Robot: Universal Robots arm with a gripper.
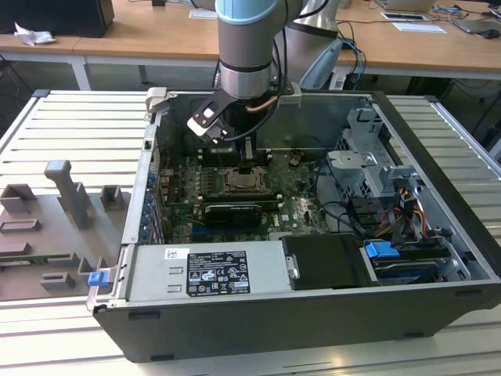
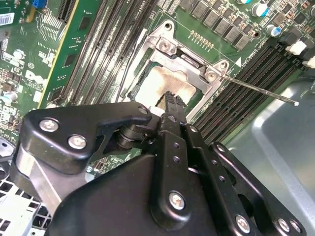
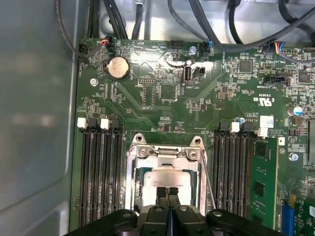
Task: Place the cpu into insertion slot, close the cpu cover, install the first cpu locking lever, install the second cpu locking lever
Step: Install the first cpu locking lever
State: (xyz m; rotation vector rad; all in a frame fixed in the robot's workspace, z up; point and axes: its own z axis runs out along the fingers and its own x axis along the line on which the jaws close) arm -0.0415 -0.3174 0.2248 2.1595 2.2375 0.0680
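Pointing at cpu (image 3: 165, 177), claw (image 3: 168, 191) clenched empty, cpu cover (image 3: 147, 160) down, memory slots (image 3: 101, 172) flanking, lever (image 2: 258, 89) sticking out

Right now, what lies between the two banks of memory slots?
In the first wrist view, the cpu lies there, framed by the cpu cover, with the tool over it.

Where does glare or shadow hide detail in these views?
First wrist view: glare whitens the board beside the coin cell; second wrist view: the cpu top shines pale; exterior view: the case interior under the arm lies dim.
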